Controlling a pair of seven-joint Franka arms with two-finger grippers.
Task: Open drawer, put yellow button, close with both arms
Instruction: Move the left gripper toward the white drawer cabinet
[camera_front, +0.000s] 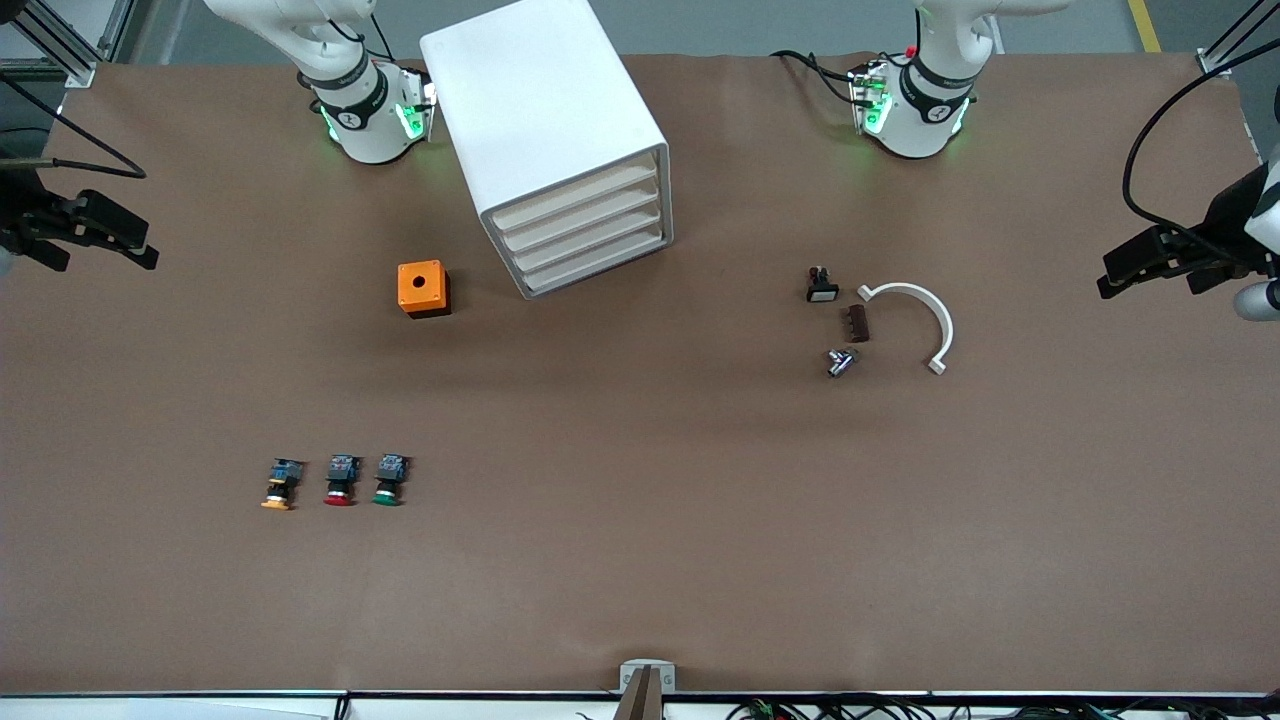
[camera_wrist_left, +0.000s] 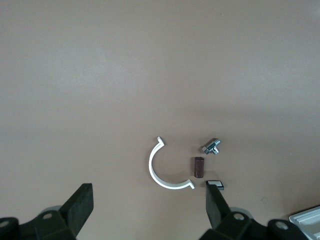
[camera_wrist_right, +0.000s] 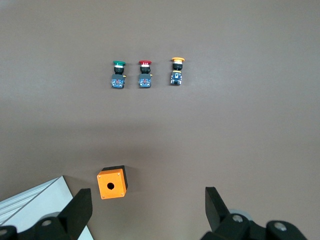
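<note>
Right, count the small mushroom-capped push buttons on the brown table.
3, in one row toward the right arm's end, near the front camera: yellow-capped button outermost, red-capped button in the middle, green-capped button nearest the table's middle. None looks hidden.

cabinet (camera_front: 545, 110): matt white plastic | table (camera_front: 640, 560): matt brown | bolt (camera_front: 840, 362): shiny metal

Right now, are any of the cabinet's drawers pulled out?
No, all shut. The four drawer fronts sit flush, stacked in the white cabinet, none sticking out.
</note>
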